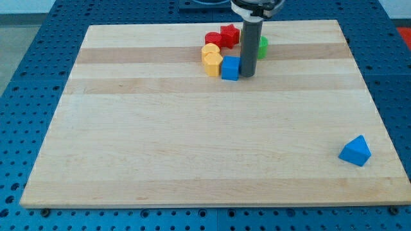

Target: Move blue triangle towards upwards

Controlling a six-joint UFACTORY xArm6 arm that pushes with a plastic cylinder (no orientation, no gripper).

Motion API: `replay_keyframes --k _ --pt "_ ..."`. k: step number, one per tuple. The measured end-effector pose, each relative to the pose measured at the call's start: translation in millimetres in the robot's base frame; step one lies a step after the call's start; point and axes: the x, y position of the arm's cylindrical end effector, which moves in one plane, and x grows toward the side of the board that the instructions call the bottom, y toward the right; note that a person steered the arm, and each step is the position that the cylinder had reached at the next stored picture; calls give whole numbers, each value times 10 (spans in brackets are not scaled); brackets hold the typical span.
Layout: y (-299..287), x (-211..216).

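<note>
Blue triangle (355, 151) — smooth wedge on pale wood-grain board (192, 147) — well apart from my tip (248, 75).

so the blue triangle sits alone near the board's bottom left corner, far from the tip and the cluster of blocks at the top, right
Not quite. In the camera view the blue triangle sits alone near the board's bottom right corner, not the bottom left. The rest holds: my tip is far from it, at the view's top, beside the blue cube in the cluster of blocks.

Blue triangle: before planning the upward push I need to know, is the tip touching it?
Apart. The camera view shows my tip beside the blue cube near the view's top, with bare board between it and the blue triangle at the lower right.
</note>
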Motion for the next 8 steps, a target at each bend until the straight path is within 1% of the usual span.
replay_keyframes --k 1,2,3,4,5,6,7,8 --pt "7 0" --pt "132 229" --pt "166 729" --pt "361 1406" --pt "740 2088" --pt "1616 2333" --pt "2171 2237" --pt "1954 2184"
